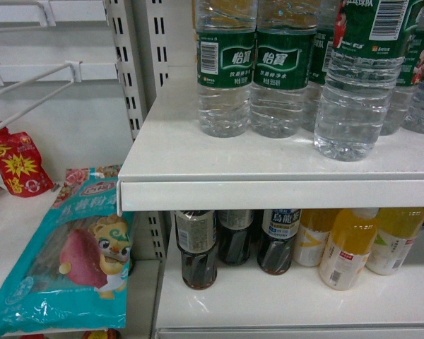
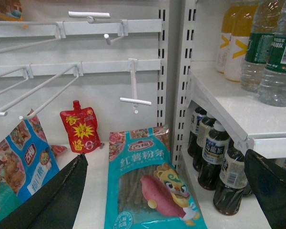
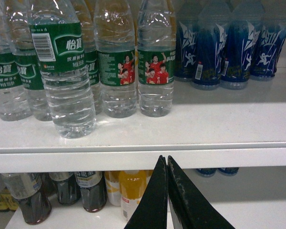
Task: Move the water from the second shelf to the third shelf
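Observation:
Several clear ribbed water bottles with green labels stand on a white shelf (image 1: 268,176). One water bottle (image 1: 357,92) stands nearer the front edge than the rest. In the right wrist view that front bottle (image 3: 66,76) is at the left, and two others (image 3: 155,71) show red-shirted figures. My right gripper (image 3: 166,160) is shut and empty, its tips just below the shelf's front lip (image 3: 181,157) and to the right of the front bottle. My left gripper (image 2: 165,153) is open and empty, over a teal snack bag (image 2: 148,186). Neither gripper shows in the head view.
The shelf below holds dark tea bottles (image 1: 198,247) and orange drink bottles (image 1: 350,247). Blue drink bottles (image 3: 229,43) stand to the right of the water. To the left, a bay has white peg hooks (image 2: 133,86), a red pouch (image 2: 81,131) and snack bags.

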